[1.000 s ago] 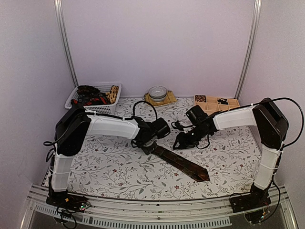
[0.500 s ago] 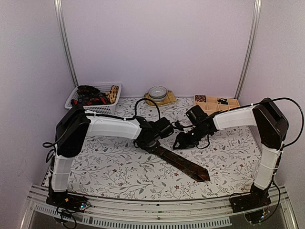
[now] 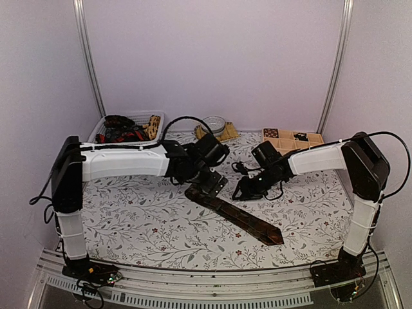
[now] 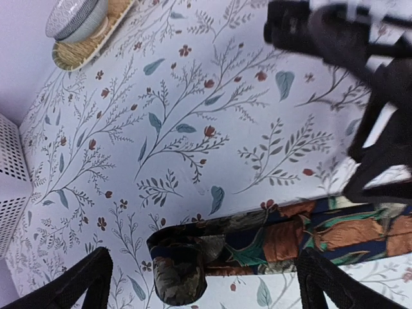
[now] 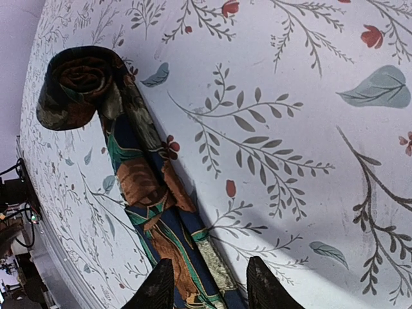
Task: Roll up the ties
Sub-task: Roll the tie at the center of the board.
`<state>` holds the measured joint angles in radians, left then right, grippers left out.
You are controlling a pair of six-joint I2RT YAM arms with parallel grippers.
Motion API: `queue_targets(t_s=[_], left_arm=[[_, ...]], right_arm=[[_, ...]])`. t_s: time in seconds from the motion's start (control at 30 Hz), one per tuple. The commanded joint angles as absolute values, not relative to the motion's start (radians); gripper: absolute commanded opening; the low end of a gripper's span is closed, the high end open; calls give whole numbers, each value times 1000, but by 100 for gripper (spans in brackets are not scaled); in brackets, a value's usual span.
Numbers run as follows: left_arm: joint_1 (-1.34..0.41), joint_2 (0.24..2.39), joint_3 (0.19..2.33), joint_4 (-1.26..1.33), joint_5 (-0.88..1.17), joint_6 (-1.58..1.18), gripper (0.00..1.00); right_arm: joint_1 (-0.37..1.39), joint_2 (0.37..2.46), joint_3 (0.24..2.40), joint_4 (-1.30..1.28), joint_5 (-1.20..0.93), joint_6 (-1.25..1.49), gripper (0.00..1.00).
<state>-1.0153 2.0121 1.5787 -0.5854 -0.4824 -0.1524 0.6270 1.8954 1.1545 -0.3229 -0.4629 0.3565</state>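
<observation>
One tie (image 3: 241, 219), dark with red-brown and green patterns, lies diagonally on the floral tablecloth, its pointed tip toward the near right. Its far end is wound into a small roll (image 4: 179, 270), which the right wrist view also shows (image 5: 80, 87). My left gripper (image 3: 207, 185) hovers just over that roll, wide open, with its fingers (image 4: 82, 283) apart on either side of the roll and not touching it. My right gripper (image 3: 239, 192) stays low beside the tie. It is open, its fingertips (image 5: 158, 286) straddle the flat strip (image 5: 161, 212), and it grips nothing.
A white basket (image 3: 151, 116) holding more ties stands at the back left. A bowl (image 3: 213, 124) on a woven mat sits at the back middle, and a wooden compartment box (image 3: 293, 137) at the back right. Black cables loop off both wrists.
My left gripper has lifted and opened wider, letting go of the tie's rolled end, while its arm swung up and back. The right arm has not moved.
</observation>
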Motion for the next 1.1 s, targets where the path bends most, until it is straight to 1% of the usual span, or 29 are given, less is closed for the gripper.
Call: queue_targets(t_s=[0.0, 0.13, 0.23, 0.33, 0.4, 0.43, 0.57, 0.7, 0.87, 0.97, 1.07], left_arm=[[-887, 1805, 1482, -477, -182, -235, 100], [-733, 1665, 1330, -393, 40, -297, 100], [-615, 1600, 1214, -327, 184, -328, 95], [-533, 1601, 1138, -285, 315, -347, 82], [-510, 1623, 1113, -263, 359, -353, 72], [-504, 1639, 1106, -251, 382, -353, 70], [-491, 1702, 1099, -205, 445, -359, 55], [-489, 1755, 1116, -182, 480, -350, 47], [-491, 1804, 1132, -183, 491, -340, 33], [-492, 1826, 1136, -185, 494, -333, 28], [-498, 1847, 1145, -193, 491, -323, 27]], right_arm=[[623, 1755, 1155, -228, -539, 441, 39], [640, 1766, 1142, -99, -630, 568, 39], [674, 1793, 1168, -19, -656, 657, 41], [711, 1855, 1227, 50, -685, 744, 41], [739, 1896, 1277, 75, -687, 785, 41], [750, 1919, 1300, 81, -684, 807, 41], [775, 2001, 1360, 99, -643, 860, 41], [782, 2058, 1381, 114, -624, 906, 41], [786, 2088, 1382, 107, -605, 916, 41], [786, 2108, 1382, 110, -608, 924, 41], [787, 2129, 1384, 111, -604, 933, 40]])
